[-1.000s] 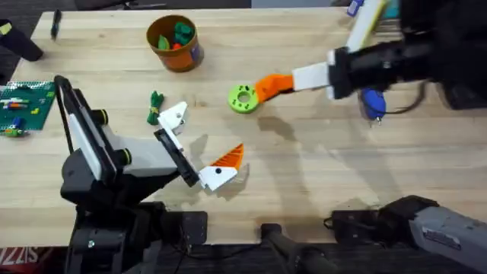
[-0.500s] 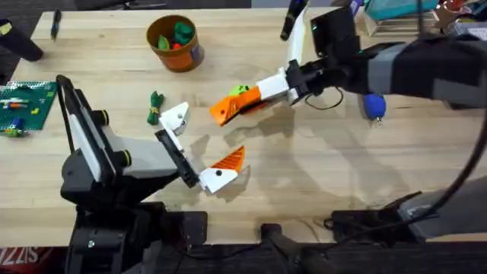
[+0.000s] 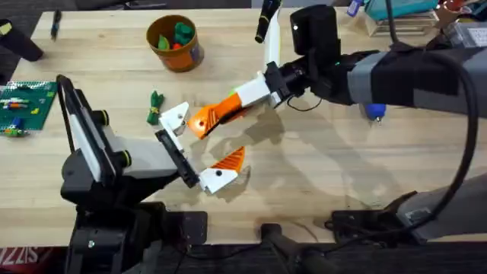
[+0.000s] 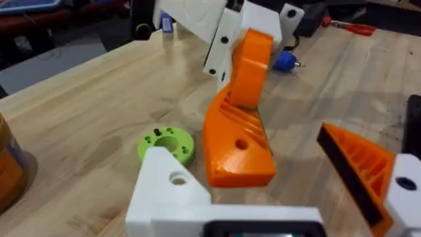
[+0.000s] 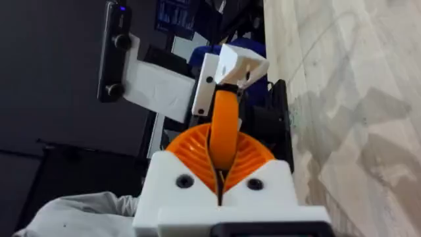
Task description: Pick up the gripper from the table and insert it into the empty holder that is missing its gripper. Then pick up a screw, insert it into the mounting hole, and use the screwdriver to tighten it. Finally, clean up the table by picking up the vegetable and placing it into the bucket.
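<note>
My right gripper (image 3: 232, 105) reaches across the table, shut on the gripper (image 3: 202, 119), a small orange ribbed wedge. In the left wrist view that wedge (image 4: 237, 141) hangs just beside the bare white holder (image 4: 168, 191), close to touching. The holder (image 3: 176, 118) is one finger of my left gripper (image 3: 199, 144), which is open; its other finger carries an orange pad (image 3: 228, 160). The blue screwdriver (image 3: 374, 112) lies partly under the right arm. The dark-green vegetable (image 3: 155, 106) lies left of the holder. The orange bucket (image 3: 173, 42) stands at the back. No screw is discernible.
A bright green disc (image 4: 166, 143) lies on the wood just past the holder. A green brick plate (image 3: 27, 103) sits at the left edge, with black items (image 3: 23, 46) behind it. Clutter lines the back right corner (image 3: 396, 11).
The right arm has swung left with the orange wedge, from over the green disc to beside the left gripper's bare white finger. The left arm has stayed still.
</note>
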